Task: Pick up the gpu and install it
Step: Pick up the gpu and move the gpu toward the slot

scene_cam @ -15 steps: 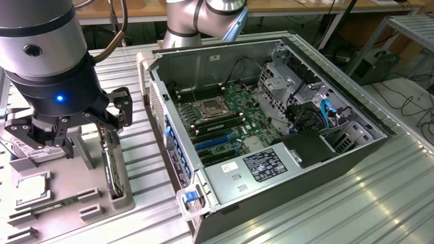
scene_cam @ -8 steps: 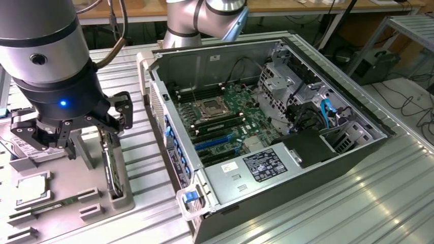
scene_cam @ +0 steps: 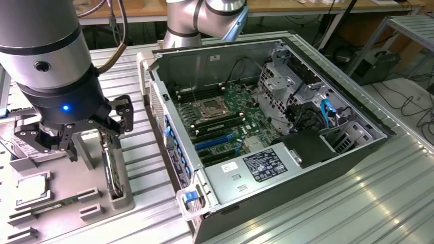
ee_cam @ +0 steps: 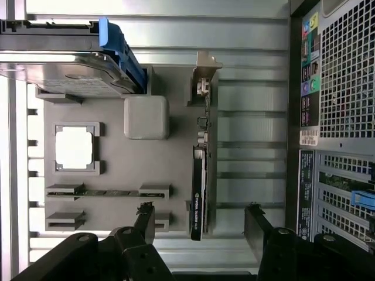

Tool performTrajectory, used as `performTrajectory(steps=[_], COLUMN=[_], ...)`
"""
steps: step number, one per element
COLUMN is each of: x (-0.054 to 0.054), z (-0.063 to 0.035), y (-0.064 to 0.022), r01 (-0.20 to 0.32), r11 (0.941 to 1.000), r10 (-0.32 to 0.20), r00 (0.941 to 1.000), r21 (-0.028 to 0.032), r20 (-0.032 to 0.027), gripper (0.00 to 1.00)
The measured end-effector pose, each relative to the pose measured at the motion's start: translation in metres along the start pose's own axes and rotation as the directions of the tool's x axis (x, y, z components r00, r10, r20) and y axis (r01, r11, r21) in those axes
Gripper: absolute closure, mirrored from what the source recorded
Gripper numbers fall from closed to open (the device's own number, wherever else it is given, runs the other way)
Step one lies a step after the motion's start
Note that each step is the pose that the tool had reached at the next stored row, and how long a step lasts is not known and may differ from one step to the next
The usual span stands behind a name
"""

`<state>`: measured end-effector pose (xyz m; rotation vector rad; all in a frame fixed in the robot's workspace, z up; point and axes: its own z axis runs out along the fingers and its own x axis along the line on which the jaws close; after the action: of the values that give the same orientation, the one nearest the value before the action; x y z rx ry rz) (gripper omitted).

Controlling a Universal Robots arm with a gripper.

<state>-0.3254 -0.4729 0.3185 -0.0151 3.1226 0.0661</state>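
The gpu [ee_cam: 199, 175] is a thin black card standing on edge in a slot of the grey holder tray [ee_cam: 117, 170], its pale metal bracket [ee_cam: 204, 76] at one short end. My gripper [ee_cam: 200, 213] is open above it, and the card's end lies between the two black fingers [ee_cam: 145, 213] without touching them. In the exterior view the gripper [scene_cam: 78, 134] hangs over the tray at the exterior view's left, and the gpu [scene_cam: 112, 168] stands just below it, beside the open computer case [scene_cam: 203, 61].
The tray also holds a silver hard drive [ee_cam: 64, 64] in a blue carrier, a square processor [ee_cam: 75, 146], a slim memory stick [ee_cam: 105, 192] and a grey block [ee_cam: 146, 117]. Inside the case lies the motherboard [scene_cam: 224, 117] with blue card slots [scene_cam: 217, 142]. A ribbed metal table [scene_cam: 352, 203] carries it all.
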Motion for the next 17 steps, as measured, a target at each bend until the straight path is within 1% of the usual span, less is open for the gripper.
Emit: performTrajectory(steps=[13, 17], x=[0.000, 0.000], z=[0.0100, 0.0164], y=[-0.0004, -0.0007], r01=[0.000, -0.002], r11=[1.0000, 1.0000], r10=[0.000, 0.002], r00=[1.0000, 1.0000], r21=[0.0000, 0.0001], r20=[0.0001, 0.0001], gripper=[0.28, 0.28])
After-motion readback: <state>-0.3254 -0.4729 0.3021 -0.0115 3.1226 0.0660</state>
